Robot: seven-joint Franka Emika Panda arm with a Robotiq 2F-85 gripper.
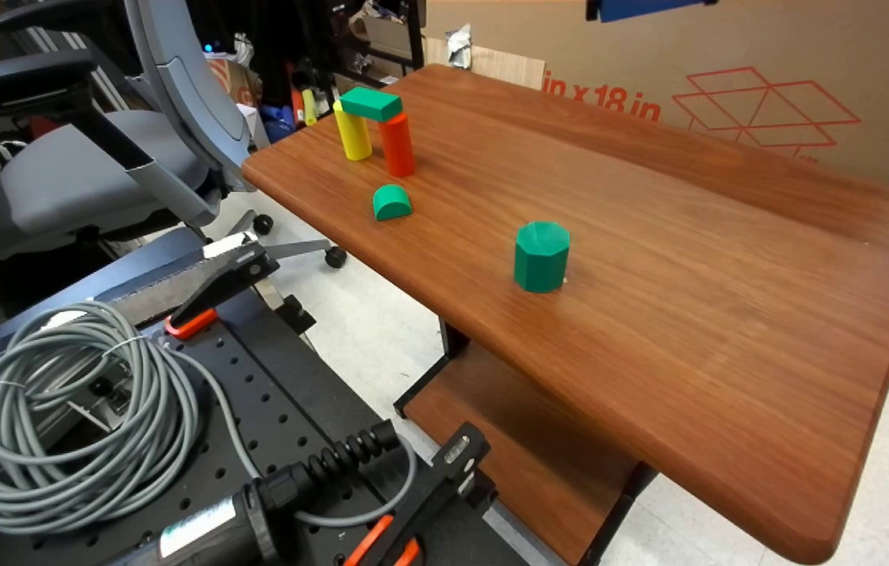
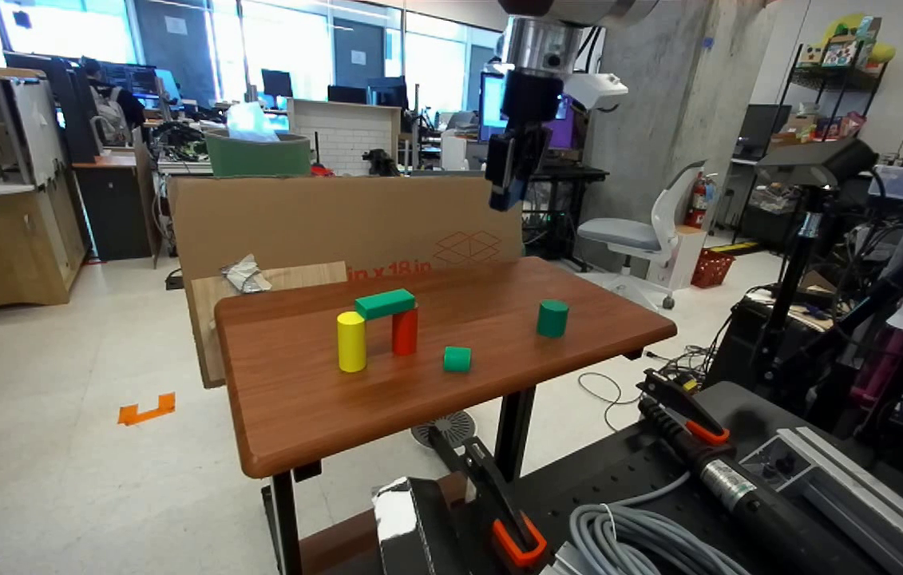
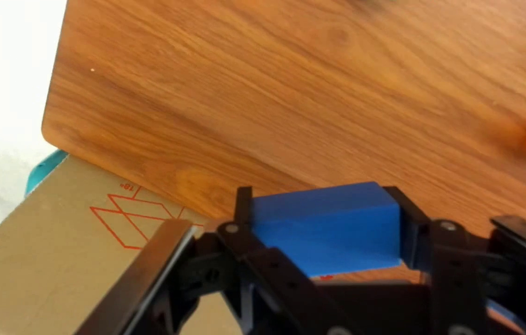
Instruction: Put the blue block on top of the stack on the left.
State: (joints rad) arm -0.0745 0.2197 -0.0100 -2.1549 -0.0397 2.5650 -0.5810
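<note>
Fingers (image 3: 244,204) are clamping the blue rectangular block (image 3: 328,228) at both ends, holding it well above the surface (image 2: 291,399). A green rectangular block (image 2: 385,304) is bridging the red cylinder (image 2: 405,332) and yellow cylinder (image 2: 351,343).

One blue block (image 3: 325,228), one yellow cylinder (image 2: 352,343), one red cylinder (image 2: 405,334), three green blocks (image 1: 541,261), one table (image 1: 696,314)

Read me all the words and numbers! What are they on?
"in x 18 in": red print on the box, in both exterior views.
"18": tiny print on the box, upside down in the wrist view.
Label on the black device, any other print: too small or blurred.
</note>
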